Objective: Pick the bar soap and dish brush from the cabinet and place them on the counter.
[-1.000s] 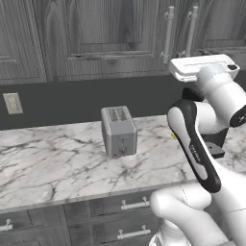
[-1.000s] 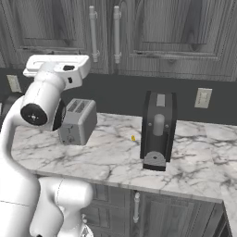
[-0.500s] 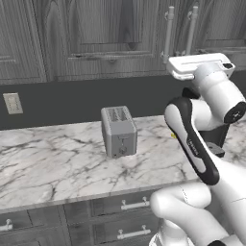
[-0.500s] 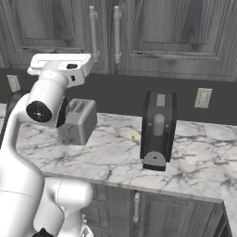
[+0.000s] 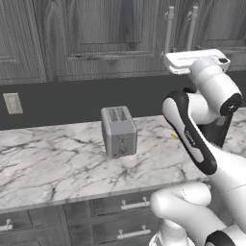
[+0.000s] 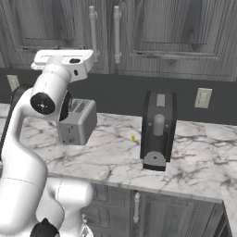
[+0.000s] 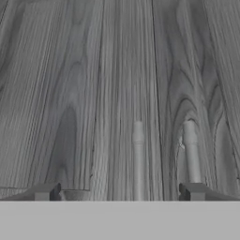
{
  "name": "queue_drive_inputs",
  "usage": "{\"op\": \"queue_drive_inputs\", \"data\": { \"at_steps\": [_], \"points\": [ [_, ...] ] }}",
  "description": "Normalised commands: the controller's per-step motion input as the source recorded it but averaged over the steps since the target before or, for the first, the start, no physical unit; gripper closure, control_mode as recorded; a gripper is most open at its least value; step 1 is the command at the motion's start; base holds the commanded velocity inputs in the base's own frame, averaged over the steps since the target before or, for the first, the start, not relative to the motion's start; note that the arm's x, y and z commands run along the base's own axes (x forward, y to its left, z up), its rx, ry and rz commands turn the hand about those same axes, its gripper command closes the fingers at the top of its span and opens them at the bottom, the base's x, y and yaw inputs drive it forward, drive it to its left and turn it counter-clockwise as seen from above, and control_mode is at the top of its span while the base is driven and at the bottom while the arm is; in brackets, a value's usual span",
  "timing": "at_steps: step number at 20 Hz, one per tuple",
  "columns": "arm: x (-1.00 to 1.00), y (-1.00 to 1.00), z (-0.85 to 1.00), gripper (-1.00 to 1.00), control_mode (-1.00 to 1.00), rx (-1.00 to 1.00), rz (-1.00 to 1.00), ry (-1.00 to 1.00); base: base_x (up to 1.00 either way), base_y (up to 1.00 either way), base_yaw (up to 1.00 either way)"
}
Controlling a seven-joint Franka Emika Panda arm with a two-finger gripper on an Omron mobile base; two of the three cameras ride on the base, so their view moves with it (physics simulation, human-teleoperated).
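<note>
1. Our fingers stand wide apart, empty, facing the closed cabinet doors and handles.
2. Tabletop, lower left, has room beside the toaster.
3. We cannot see soap or brush.

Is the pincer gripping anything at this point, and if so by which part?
Nothing is held. The pincer stands open with empty space between its tips, facing the closed dark grey wood-grain cabinet doors near their two silver bar handles.
</note>
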Motion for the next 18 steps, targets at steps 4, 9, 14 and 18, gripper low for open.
{"op": "queue_drive_inputs", "data": {
  "at_steps": [4,9,14,18],
  "points": [
    [0.31,0.0,0.0,-1.0,-1.0,0.0,0.0,0.0,0.0,0.0,0.0],
    [0.36,-0.03,0.0,-1.0,-1.0,0.0,0.0,0.0,0.0,0.0,0.0],
    [0.35,-0.09,-0.03,-1.0,-1.0,-0.01,-0.01,0.0,0.0,0.0,0.0],
    [0.28,-0.12,-0.01,-1.0,-1.0,-0.01,-0.03,0.0,0.0,0.0,0.0]
  ]
}}
